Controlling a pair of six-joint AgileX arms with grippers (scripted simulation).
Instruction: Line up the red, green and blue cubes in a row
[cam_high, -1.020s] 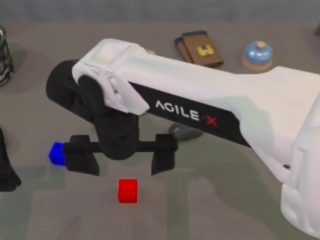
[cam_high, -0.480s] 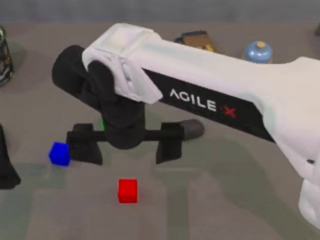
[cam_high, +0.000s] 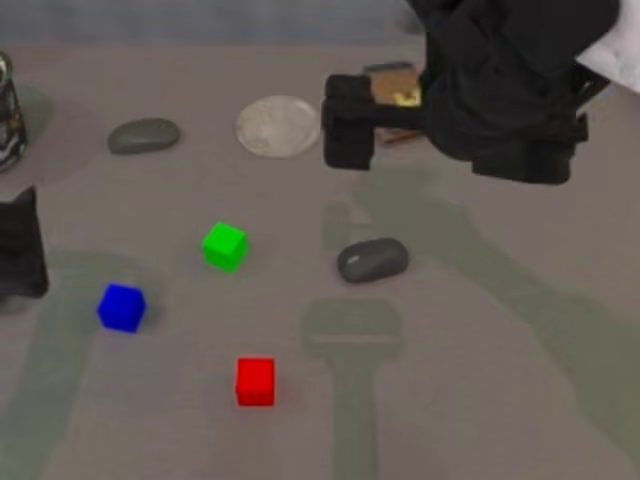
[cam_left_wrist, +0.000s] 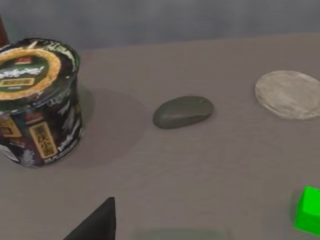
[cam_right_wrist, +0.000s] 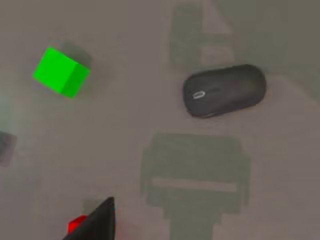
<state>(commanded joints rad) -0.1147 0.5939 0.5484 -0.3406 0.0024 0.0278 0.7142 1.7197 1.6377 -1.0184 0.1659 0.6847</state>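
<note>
Right end effector (cam_high: 445, 125): far right above table, fingers spread, one finger partly hidden. Left end effector (cam_high: 20, 245): left edge, cropped, state indiscernible. Bright green plastic cube (cam_high: 224, 246), bright blue plastic cube (cam_high: 121, 307), bright red plastic cube (cam_high: 255, 381): apart, unaligned.

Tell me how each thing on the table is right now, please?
Red cube: flat, alone.
Green cube: loose, turned askew.
Blue cube: loose, not in line.
Computer mouse: lying flat.
Noodle cup: upright, lid on.
Right gripper: raised, empty.
Left gripper: moving back along the table's left edge.
</note>
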